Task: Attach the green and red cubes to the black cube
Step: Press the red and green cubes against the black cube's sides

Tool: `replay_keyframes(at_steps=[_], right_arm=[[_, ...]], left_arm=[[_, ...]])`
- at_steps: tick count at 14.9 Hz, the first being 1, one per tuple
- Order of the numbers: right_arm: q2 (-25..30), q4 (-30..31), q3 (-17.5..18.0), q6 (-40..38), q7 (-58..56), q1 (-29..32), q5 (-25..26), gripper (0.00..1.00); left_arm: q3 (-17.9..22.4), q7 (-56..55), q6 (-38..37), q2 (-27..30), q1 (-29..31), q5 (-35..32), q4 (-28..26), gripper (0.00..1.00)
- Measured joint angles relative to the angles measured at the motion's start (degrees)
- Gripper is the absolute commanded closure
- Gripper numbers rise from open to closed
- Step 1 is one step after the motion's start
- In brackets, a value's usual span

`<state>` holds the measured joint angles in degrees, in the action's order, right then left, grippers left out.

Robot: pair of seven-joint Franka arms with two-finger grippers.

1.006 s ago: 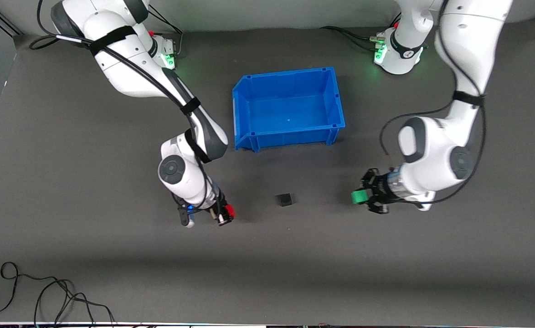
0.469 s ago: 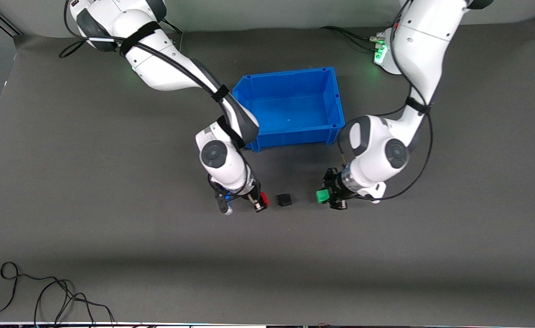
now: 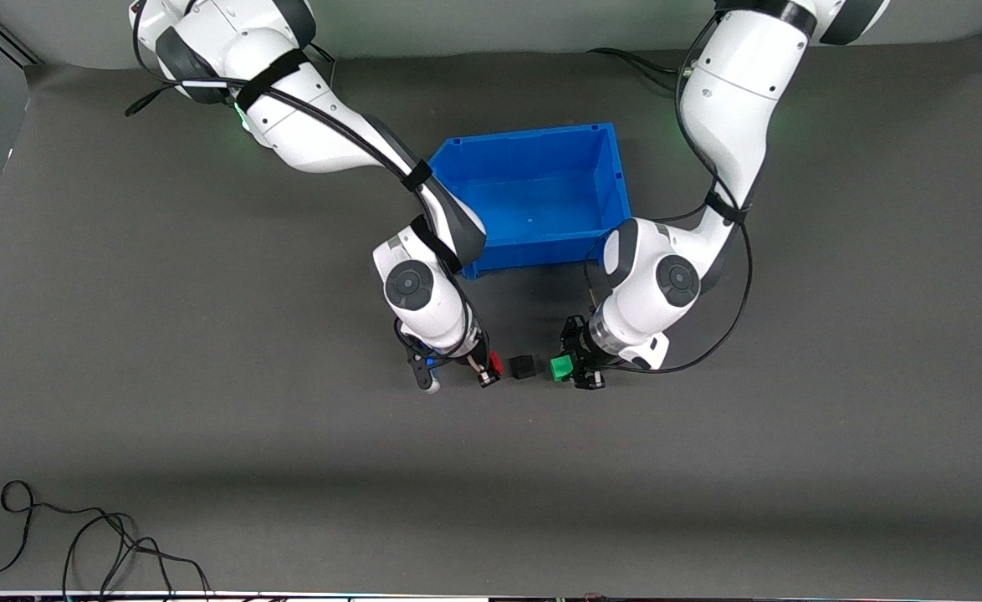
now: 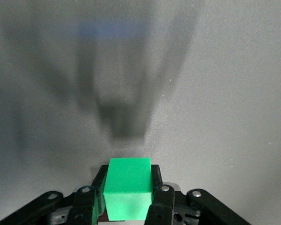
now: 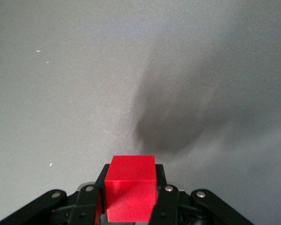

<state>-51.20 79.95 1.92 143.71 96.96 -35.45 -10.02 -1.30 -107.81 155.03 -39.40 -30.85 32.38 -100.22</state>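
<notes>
The black cube rests on the dark mat, nearer to the front camera than the blue bin. My left gripper is shut on the green cube, close beside the black cube toward the left arm's end. In the left wrist view the green cube sits between the fingers. My right gripper is shut on the red cube, close beside the black cube toward the right arm's end. In the right wrist view the red cube sits between the fingers. The black cube shows in neither wrist view.
An open blue bin stands on the mat between the two arms, farther from the front camera than the cubes. A black cable lies coiled at the mat's near edge toward the right arm's end.
Both arms have swung inward toward the black cube, carrying the red and green cubes. Each cube now sits close beside the black cube. The black cube has not moved.
</notes>
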Motion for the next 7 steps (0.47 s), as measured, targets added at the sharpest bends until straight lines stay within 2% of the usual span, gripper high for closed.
replay_keyframes(at_steps=[4, 7], right_arm=[[-3.9, -3.8, -0.1, 0.0, 0.0, 0.0, 0.0, 1.00], [-4.8, -5.2, -0.1, 0.0, 0.0, 0.0, 0.0, 1.00]], left_arm=[[0.0, -0.1, 0.9, -1.1, -0.7, 0.0, 0.3, 0.99], [0.0, -0.1, 0.9, -1.5, -1.4, 0.0, 0.3, 0.99]])
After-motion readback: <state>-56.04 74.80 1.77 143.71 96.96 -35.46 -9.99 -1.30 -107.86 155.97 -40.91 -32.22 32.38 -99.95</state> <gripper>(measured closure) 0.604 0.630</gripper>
